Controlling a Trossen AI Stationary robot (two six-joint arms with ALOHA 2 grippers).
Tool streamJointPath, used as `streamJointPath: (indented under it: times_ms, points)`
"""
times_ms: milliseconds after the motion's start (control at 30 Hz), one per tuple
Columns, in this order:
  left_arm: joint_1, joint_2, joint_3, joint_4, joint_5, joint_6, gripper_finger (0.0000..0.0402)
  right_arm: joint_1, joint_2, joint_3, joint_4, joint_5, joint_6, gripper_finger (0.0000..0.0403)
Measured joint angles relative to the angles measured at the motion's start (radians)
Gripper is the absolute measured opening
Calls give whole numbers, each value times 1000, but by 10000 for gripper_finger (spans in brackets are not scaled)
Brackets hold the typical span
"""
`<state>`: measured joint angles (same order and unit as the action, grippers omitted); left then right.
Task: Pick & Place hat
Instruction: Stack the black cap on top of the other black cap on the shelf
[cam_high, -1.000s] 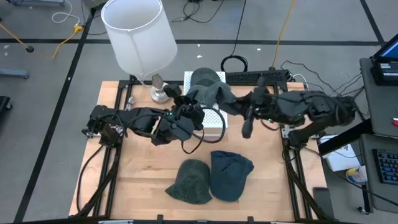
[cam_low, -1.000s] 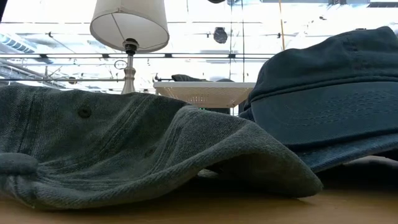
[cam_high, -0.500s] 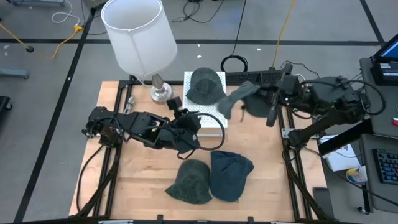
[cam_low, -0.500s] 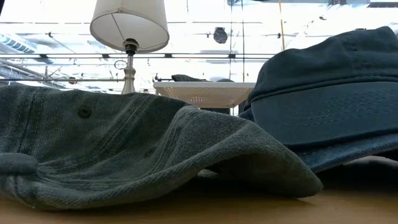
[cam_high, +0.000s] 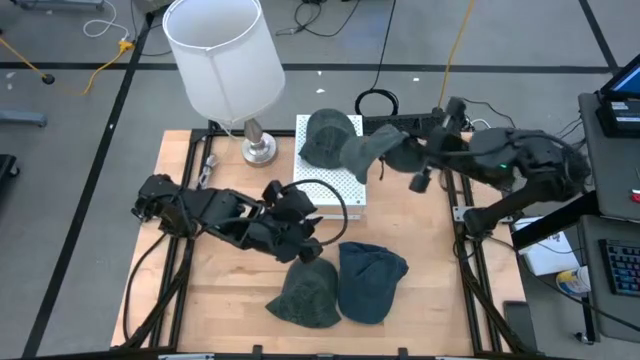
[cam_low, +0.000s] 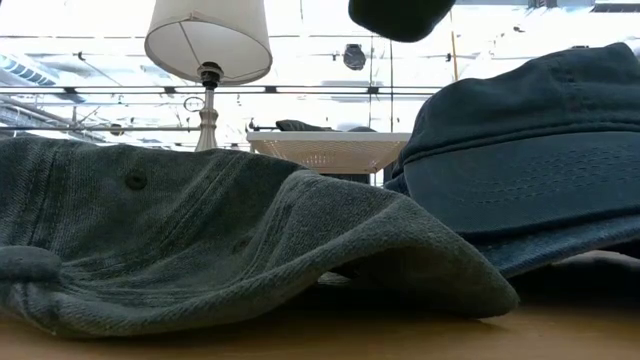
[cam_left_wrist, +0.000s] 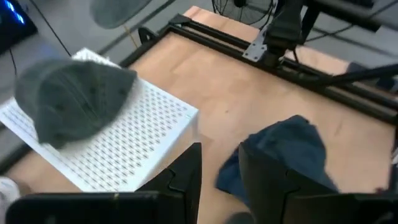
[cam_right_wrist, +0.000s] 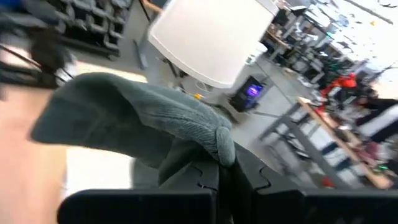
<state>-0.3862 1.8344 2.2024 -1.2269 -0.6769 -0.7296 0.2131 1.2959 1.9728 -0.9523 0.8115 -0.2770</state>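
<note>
the right gripper (cam_high: 408, 152) pinches a grey hat (cam_high: 362, 152) held in the air just beside the white perforated tray (cam_high: 340, 187), where another grey hat (cam_high: 326, 135) rests. the left gripper (cam_high: 306, 250), fingers spread, hovers over the surface (cam_high: 430, 270) near that tray, empty.

Grey floor (cam_high: 80, 150) with cables (cam_high: 375, 100) surrounds the wooden table (cam_high: 420, 250).

The wooden tabletop (cam_high: 430, 260) carries a white perforated tray (cam_high: 335, 185) and a lamp (cam_high: 258, 150) along its far side. Near the front edge lie a grey-green hat (cam_high: 305, 292) and a blue hat (cam_high: 370, 280), touching side by side.
</note>
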Motion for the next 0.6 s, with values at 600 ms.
streamJointPath:
  times_ms: [600]
  points:
    - [-241, -203, 0, 46, -140, 394, 113, -271, 147, 0, 298, -133, -357, 1]
